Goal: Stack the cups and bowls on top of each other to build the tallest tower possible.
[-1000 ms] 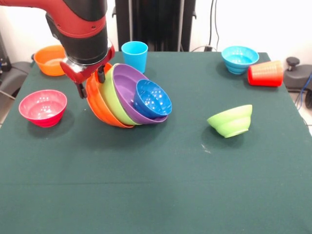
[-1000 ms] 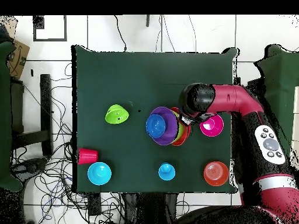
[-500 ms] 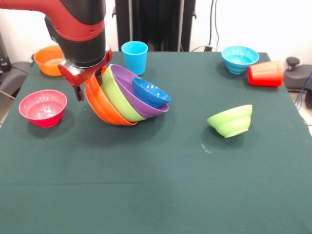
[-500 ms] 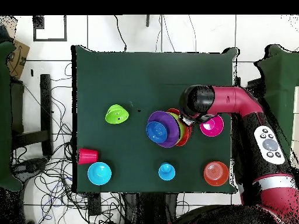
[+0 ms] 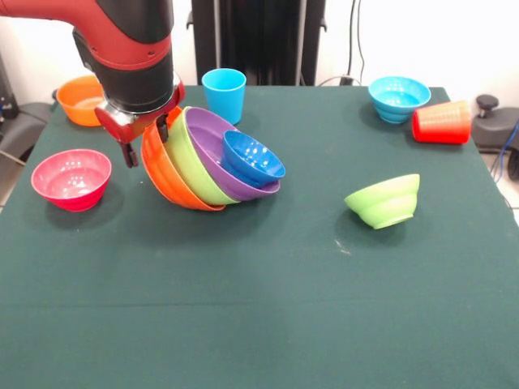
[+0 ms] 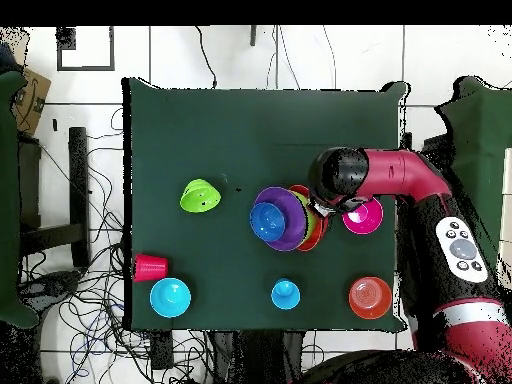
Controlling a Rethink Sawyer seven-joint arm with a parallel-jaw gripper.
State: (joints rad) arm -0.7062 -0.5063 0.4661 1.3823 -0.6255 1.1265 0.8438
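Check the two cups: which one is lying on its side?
The red cup, at the table edge beside the light blue bowl. It lies tipped over; the light blue cup stands upright, mouth up.

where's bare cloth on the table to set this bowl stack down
The whole near strip of cloth is bare, as is the middle between the tilted stack and the tipped green bowl. It is crowded around the gripper: pink bowl, orange bowl, blue cup.

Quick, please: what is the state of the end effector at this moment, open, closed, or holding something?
End effector: open around the rim of the tilted tower of nested bowls, at its large orange bowl.
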